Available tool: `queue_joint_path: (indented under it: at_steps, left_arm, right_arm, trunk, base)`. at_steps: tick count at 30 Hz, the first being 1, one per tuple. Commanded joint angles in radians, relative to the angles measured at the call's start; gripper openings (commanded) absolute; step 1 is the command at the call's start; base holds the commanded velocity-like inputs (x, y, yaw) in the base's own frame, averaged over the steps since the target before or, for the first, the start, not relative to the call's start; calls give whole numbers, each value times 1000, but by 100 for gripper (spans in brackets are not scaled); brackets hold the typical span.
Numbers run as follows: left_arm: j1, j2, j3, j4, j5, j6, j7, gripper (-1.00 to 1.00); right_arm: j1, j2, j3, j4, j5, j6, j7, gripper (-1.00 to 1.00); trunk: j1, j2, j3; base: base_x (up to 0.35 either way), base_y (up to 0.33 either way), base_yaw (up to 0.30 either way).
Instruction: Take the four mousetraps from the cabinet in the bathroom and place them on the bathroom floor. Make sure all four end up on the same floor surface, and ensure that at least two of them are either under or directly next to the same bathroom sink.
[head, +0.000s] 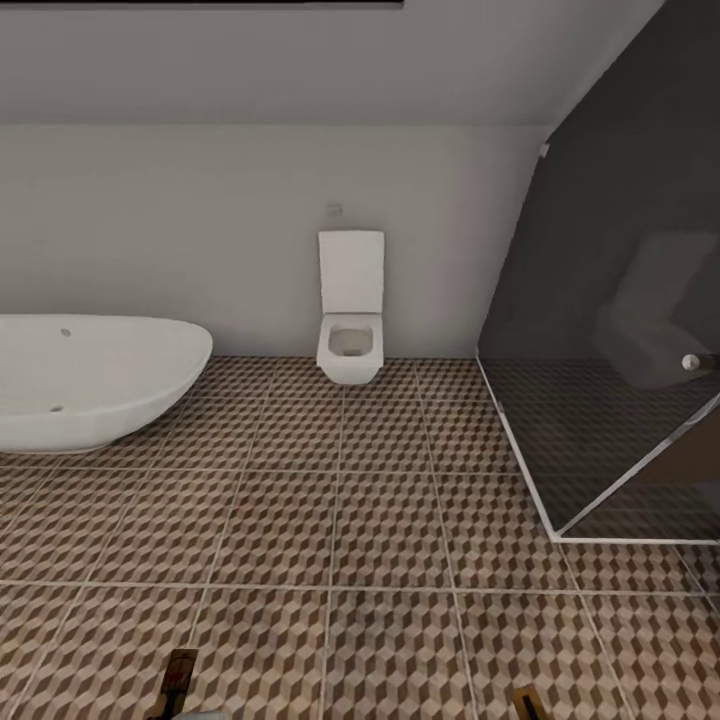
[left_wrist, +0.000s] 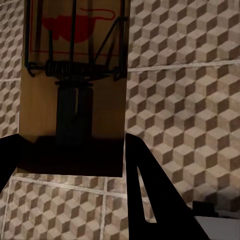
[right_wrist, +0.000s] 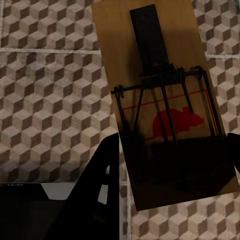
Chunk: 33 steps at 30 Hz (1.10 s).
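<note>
One mousetrap (left_wrist: 72, 85) is seen clamped in the left hand (left_wrist: 75, 160), gripped at the plain end of the board, w/ spring and red mouse print pointing away from the hand. A second mousetrap (right_wrist: 162, 100) is clamped in the right hand (right_wrist: 175, 160), held across the printed end, board a bit tilted. Both are carried above the bathroom floor (head: 330, 520), not touching it. In the head view the traps' tips are glimpsed at the bottom edge, approx. left (head: 178, 675) and right (head: 527, 700).

Ahead: a white toilet (head: 350, 345) against the back wall, an oval bathtub (head: 90, 385) to the left, a dark glass shower enclosure (head: 620, 380) to the right. No sink or cabinet is in these frames, so a turn is probably needed before set-down.

Risks, as judged: traps could be dropped near the tub or toilet instead of by the sink, failing the "under/next to" req. The right trap's tilt suggests a marginal grip; slip is possible during base motion. A release onto the darker shower floor would split the surfaces.
</note>
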Motion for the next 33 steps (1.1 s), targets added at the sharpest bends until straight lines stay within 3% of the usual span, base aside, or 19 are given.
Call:
queue_joint_path:
  at_steps: [1,15,33]
  left_arm:
    - [-1,-1,-8,4,-1,-2,9,-100]
    - [-1,-2,-8,4,-1,-2,9,-100]
    - [-1,-2,-8,4,-1,0,7,-100]
  right_arm:
    - [-1,-1,8,0,-10,-4,-3,-100]
    - [-1,-1,8,0,-10,-4,-4,-100]
    - [-1,-1,8,0,-10,-4,-3,-100]
  trunk:
    - [1,-2,0]
    - [1,-2,20]
    - [1,-2,30]
  base:
    - [0,0,88]
    - [0,0,83]
    - [0,0,6]
